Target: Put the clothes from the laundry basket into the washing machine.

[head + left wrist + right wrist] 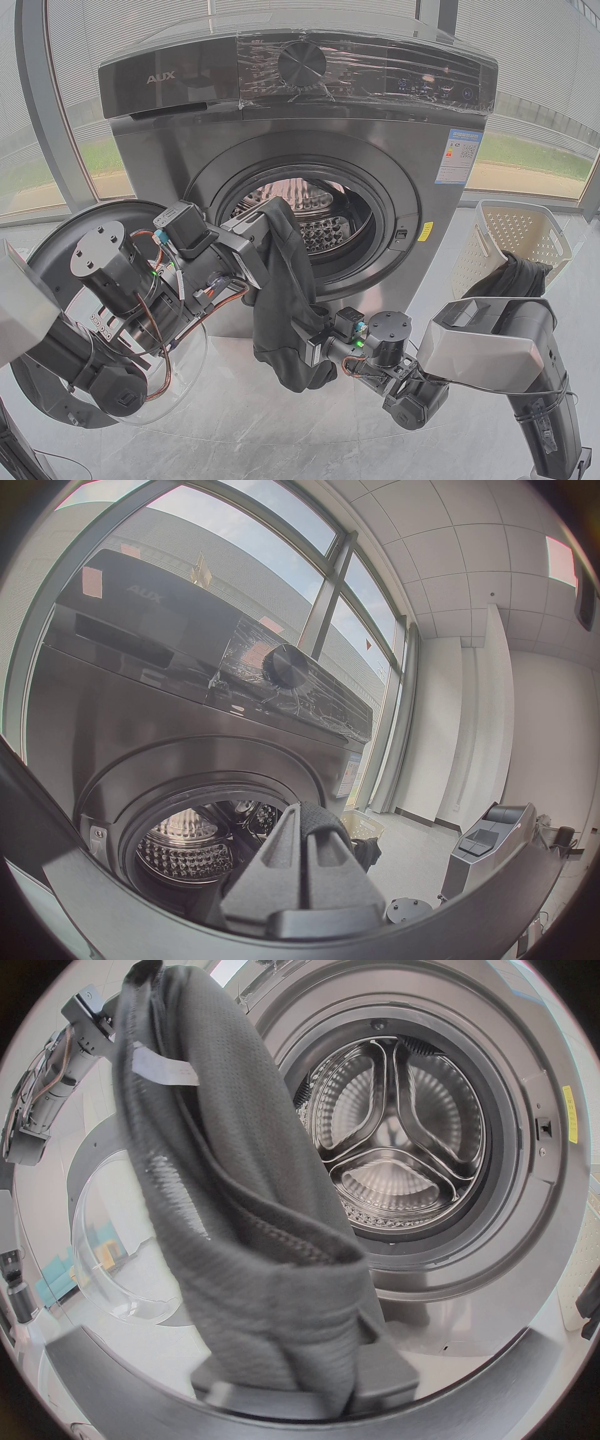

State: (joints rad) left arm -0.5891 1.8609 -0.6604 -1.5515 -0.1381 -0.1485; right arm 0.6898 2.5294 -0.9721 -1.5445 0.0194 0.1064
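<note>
so the dark garment (284, 294) hangs near-vertical right across the drum (325, 225) mouth, left gripper (267, 209) pinching its top at the opening's rim, right gripper (307, 342) clamped on the bottom bunch below the opening, drum straight behind the cloth

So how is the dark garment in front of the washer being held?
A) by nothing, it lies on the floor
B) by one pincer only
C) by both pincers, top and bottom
C: the left pincer grips the dark garment near its top, and the right pincer grips its lower part.
</note>
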